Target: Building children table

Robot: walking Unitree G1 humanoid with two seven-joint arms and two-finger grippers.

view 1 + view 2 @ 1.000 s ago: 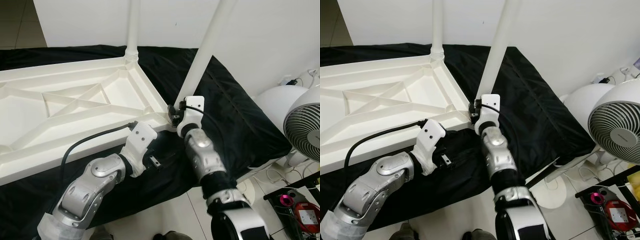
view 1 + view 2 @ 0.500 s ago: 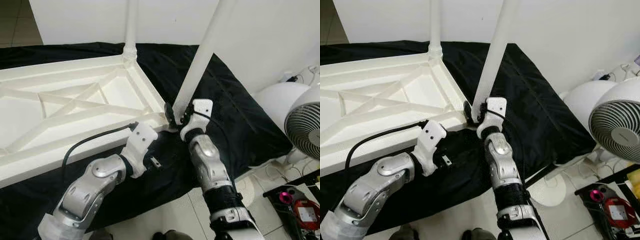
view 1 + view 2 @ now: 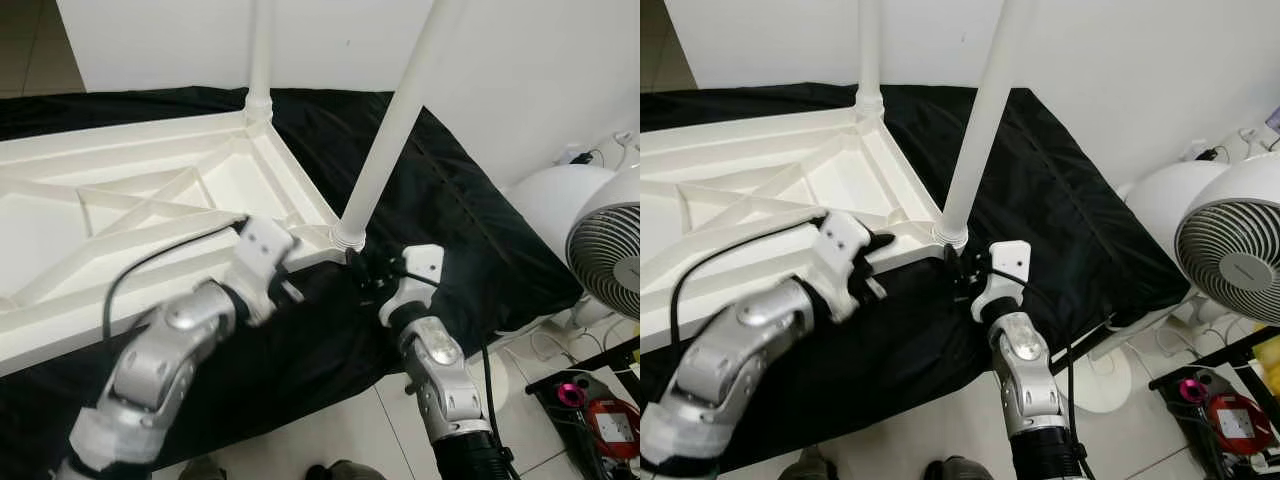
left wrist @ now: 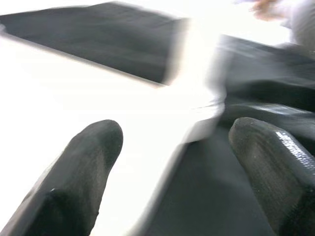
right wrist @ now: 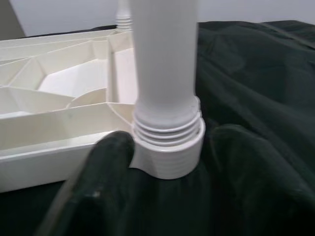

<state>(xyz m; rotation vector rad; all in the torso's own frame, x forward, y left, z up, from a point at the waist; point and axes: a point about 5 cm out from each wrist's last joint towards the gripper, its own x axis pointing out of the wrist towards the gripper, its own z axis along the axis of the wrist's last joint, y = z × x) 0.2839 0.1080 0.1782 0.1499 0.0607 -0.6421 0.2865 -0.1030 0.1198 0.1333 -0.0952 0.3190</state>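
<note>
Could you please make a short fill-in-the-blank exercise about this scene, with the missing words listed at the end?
1. The upside-down white tabletop lies on a ______ cloth.
2. ______ white legs stand up from the tabletop: the far leg and the near leg.
3. The right tool is open at the base of the ______ leg.
4. Beside the cloth, on the robot's right, stands a white ______.

Missing words: black; Two; near; fan

Both silver arms reach forward, left pincer (image 4: 172, 167) and right pincer (image 5: 170, 162) each with fingers spread apart.

silver jointed arms (image 3: 165, 350), white wrist housings, black cables
</note>
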